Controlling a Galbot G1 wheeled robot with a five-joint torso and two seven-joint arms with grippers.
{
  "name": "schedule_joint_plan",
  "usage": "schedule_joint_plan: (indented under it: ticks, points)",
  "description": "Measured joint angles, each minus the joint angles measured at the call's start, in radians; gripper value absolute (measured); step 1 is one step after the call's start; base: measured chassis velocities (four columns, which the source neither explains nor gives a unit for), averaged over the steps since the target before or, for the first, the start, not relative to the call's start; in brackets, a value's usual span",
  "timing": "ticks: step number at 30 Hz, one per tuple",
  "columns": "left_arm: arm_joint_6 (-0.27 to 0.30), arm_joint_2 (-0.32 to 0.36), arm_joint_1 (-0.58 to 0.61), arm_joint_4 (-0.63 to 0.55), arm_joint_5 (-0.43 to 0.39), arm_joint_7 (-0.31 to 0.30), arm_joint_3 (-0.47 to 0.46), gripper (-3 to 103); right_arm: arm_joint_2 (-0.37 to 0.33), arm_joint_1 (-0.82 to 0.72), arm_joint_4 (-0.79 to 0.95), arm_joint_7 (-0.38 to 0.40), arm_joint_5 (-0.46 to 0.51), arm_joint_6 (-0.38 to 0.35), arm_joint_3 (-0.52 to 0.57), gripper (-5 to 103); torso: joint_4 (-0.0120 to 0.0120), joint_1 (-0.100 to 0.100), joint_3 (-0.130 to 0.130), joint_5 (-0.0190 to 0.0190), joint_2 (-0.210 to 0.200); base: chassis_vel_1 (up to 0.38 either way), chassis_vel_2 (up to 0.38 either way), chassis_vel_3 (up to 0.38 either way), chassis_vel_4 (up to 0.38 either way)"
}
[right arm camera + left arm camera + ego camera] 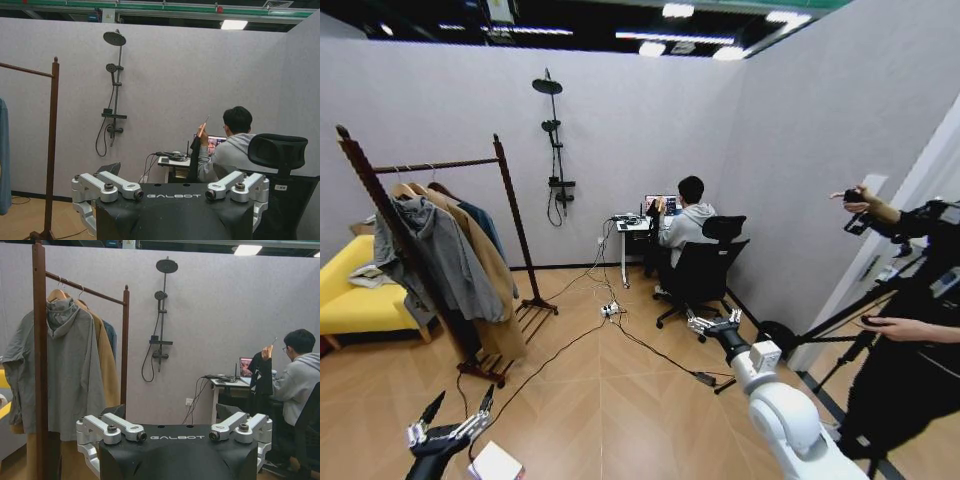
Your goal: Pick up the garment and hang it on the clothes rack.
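Standing at the left of the room: the clothes rack [506, 166], dark reddish-brown wood, two knob-topped posts joined by a top rail, slatted base shelf low by the floor. Hanging from that rail on hangers, three pieces in a row — nearest, a grey hooded jacket [440, 255]; behind it, a long tan coat [492, 275]; at the far end, the garment [483, 222], dark teal-blue, mostly hidden by the tan coat, just a strip showing beside the far post. Seen in the left wrist view the same way: rack [39, 340], grey jacket [62, 370], tan coat [107, 365], and a thin sliver of the garment [111, 337] past it. In the right wrist view, the garment's edge [4, 155] hanging well apart from the far post [52, 145].

Low at the near left, the left gripper [457, 417], fingers spread apart, holding nothing, well short of the rack. At the near right, the right gripper [714, 322], raised on its white arm, fingers likewise parted and empty — pointing toward the far wall.

Beyond the rack on the left, a yellow sofa [345, 300]. On the far wall, a black shower fitting [555, 150].
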Motion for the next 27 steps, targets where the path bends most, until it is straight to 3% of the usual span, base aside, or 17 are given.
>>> schedule_joint_plan:
  ticks: [20, 23, 27]
  points:
    - [0.0, 0.0, 0.0, 0.0, 0.0, 0.0, 0.0, 100, 0.06, -0.09, 0.032, 0.037, 0.019, 0.003, 0.044, 100, 0.0, 0.0, 0.0, 0.0, 0.0, 0.0, 0.0, 0.0, 0.0]
    - [0.0, 0.0, 0.0, 0.0, 0.0, 0.0, 0.0, 100, 0.074, -0.114, 0.075, 0.067, 0.086, -0.061, 0.053, 100, 0.0, 0.0, 0.0, -0.0001, 0.0, 0.0, 0.0, 0.0, 0.0]
    - [0.0, 0.0, 0.0, 0.0, 0.0, 0.0, 0.0, 100, 0.082, -0.137, 0.11, 0.099, 0.107, -0.124, 0.063, 100, 0.0, 0.0, 0.0, -0.0001, 0.0, 0.0, 0.0, 0.0, 0.0]
